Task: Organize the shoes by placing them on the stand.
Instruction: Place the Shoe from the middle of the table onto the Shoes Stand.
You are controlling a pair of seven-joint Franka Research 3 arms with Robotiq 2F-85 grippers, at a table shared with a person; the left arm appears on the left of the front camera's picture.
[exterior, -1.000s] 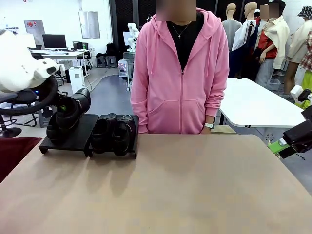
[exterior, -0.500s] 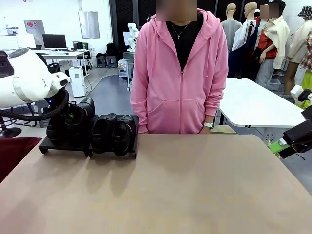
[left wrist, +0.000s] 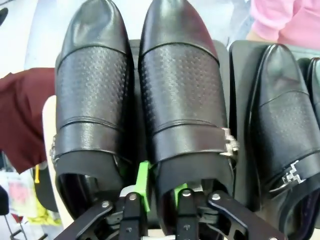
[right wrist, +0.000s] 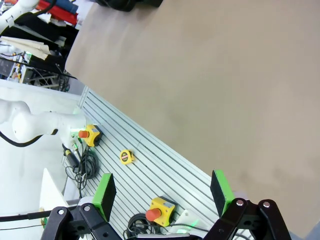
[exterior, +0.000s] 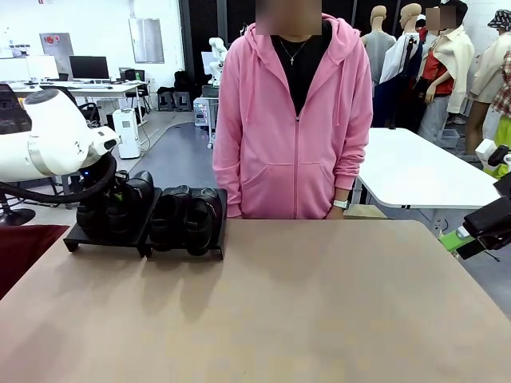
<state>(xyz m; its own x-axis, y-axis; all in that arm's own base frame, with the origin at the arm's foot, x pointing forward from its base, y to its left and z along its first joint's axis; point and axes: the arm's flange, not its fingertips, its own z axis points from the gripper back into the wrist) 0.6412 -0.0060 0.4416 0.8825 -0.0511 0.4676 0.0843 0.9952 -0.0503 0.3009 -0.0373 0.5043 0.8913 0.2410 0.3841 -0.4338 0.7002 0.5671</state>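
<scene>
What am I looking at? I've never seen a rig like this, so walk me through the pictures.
This is a two-armed robot at a table, with a person in a pink hoodie standing across from it. The front view looks over the table from the robot's side. The other two pictures come from cameras on the robot's wrists, looking along each gripper's fingers.

Four black shoes sit in a row on two low black stands at the table's far left. The left gripper straddles the heel wall of one shoe, with one green pad inside it and one beside it. Whether it is gripping is unclear. The right gripper hangs open off the table's edge, holding nothing.
</scene>
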